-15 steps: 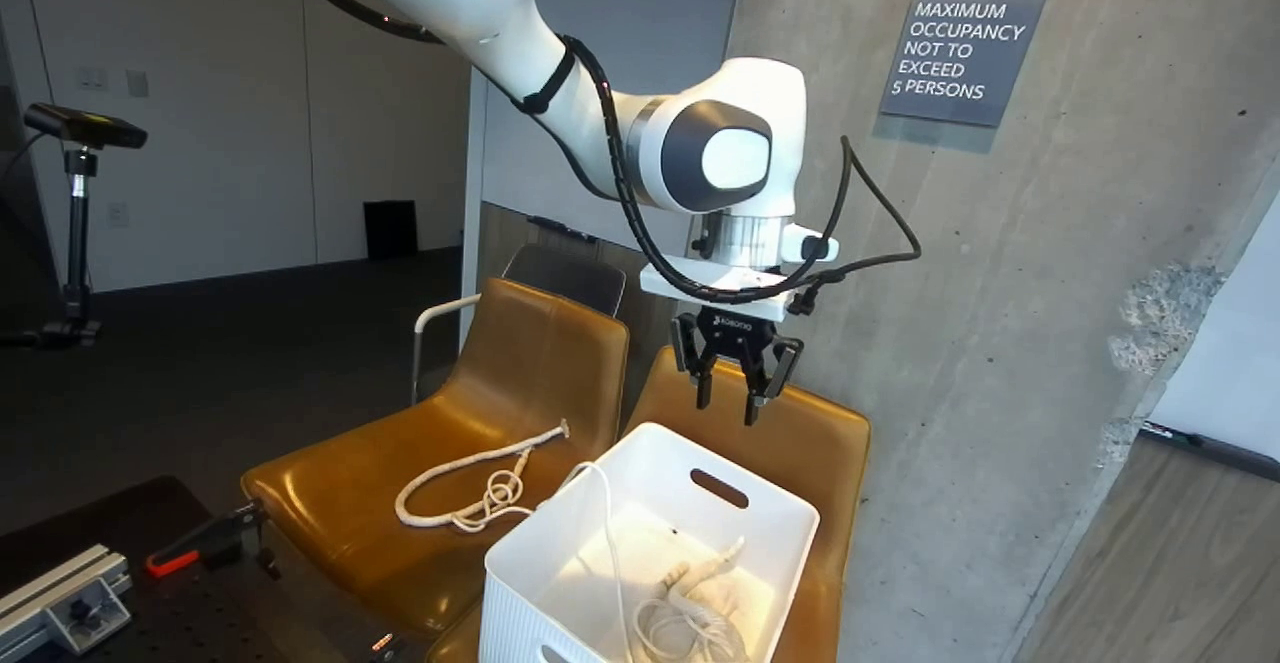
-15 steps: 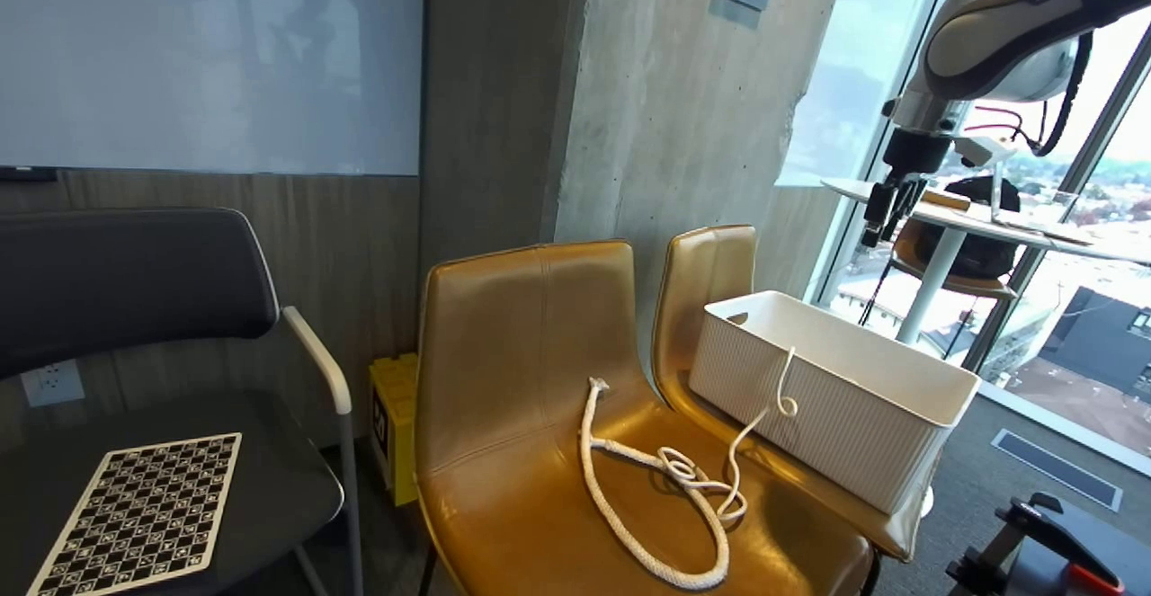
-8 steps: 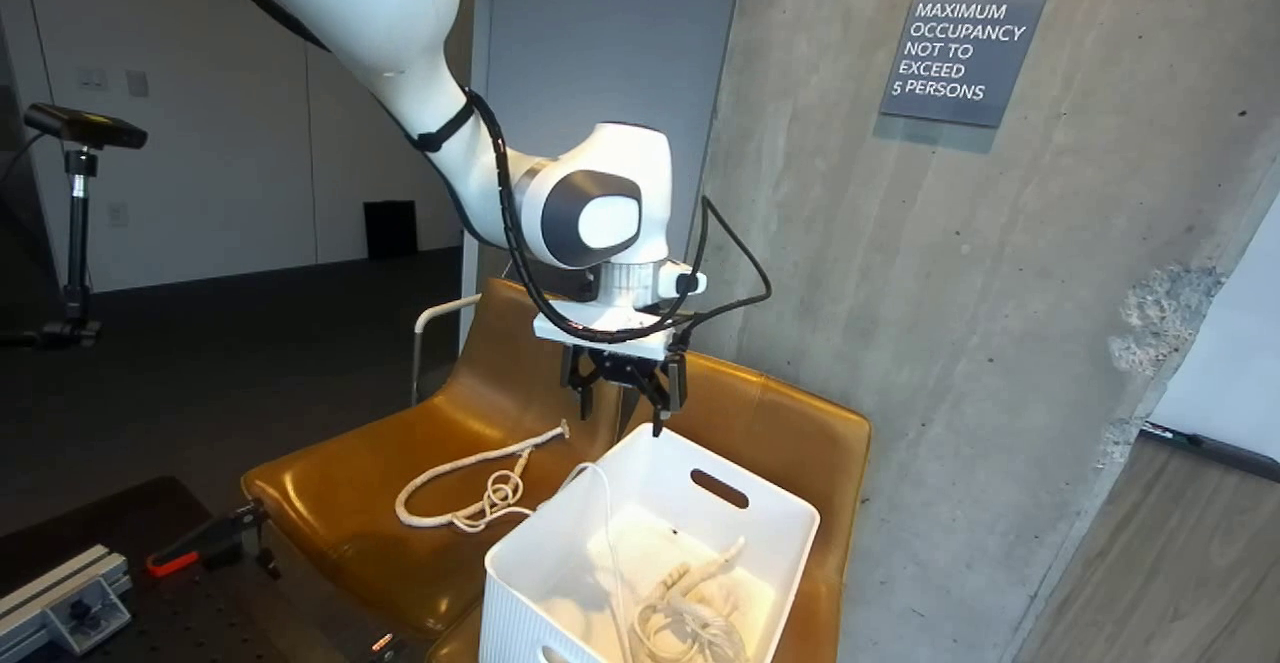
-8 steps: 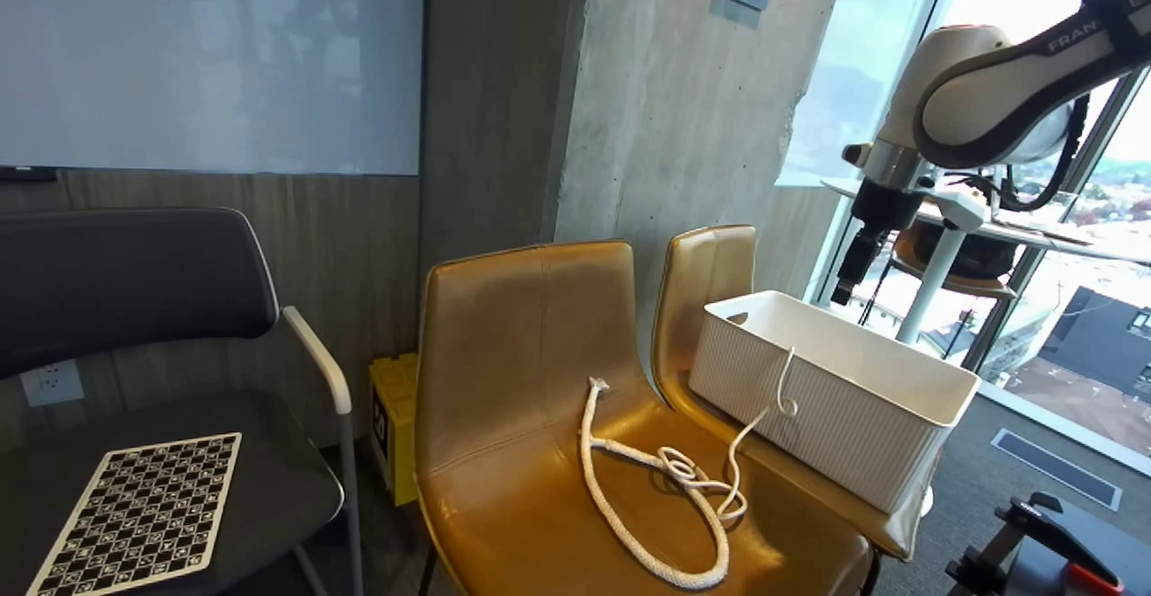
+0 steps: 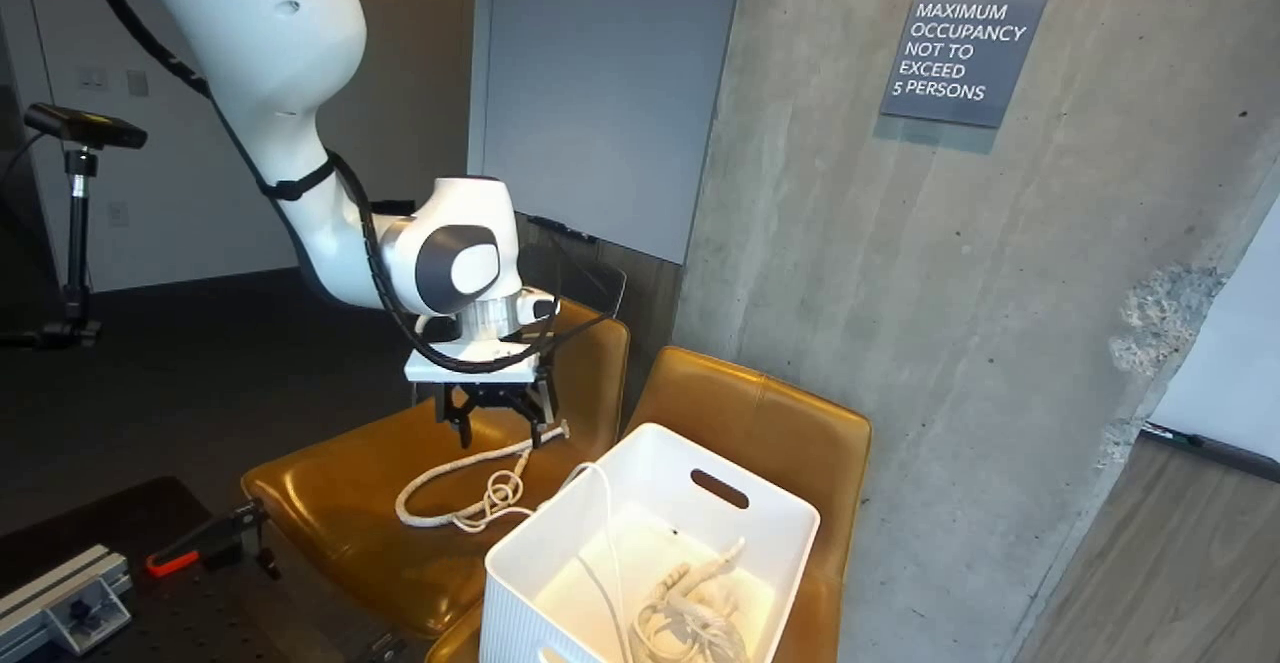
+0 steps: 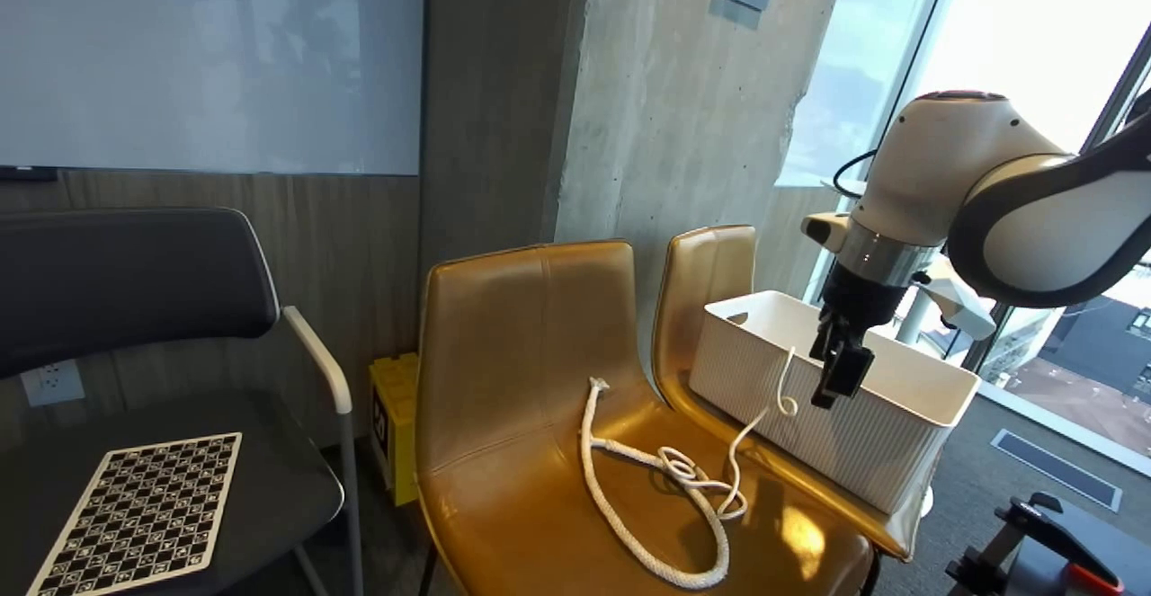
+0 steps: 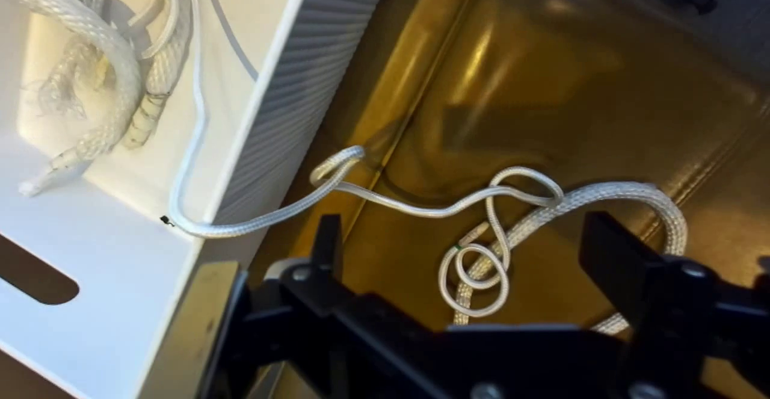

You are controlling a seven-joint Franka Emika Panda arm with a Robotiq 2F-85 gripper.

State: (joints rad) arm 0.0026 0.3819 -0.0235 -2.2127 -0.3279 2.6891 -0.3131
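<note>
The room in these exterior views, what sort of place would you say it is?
Probably an office meeting room: a sign says maximum occupancy is not to exceed five persons, what looks like a whiteboard is on the wall, and brown chairs stand side by side.

Overexposed window (image 6: 1007,30), dim floor (image 5: 230,378), seat (image 6: 647,511) glare

thick white rope (image 7: 613,191): braided, curved, on tan chair (image 6: 504,470) | thin cord (image 7: 421,211): looped over rope, into bin (image 6: 886,457)

Sign (image 5: 965,53) on conc. wall (image 5: 950,283), txt: "MAXIMUM OCCUPANCY NOT TO EXCEED 5 PERSONS".
</note>
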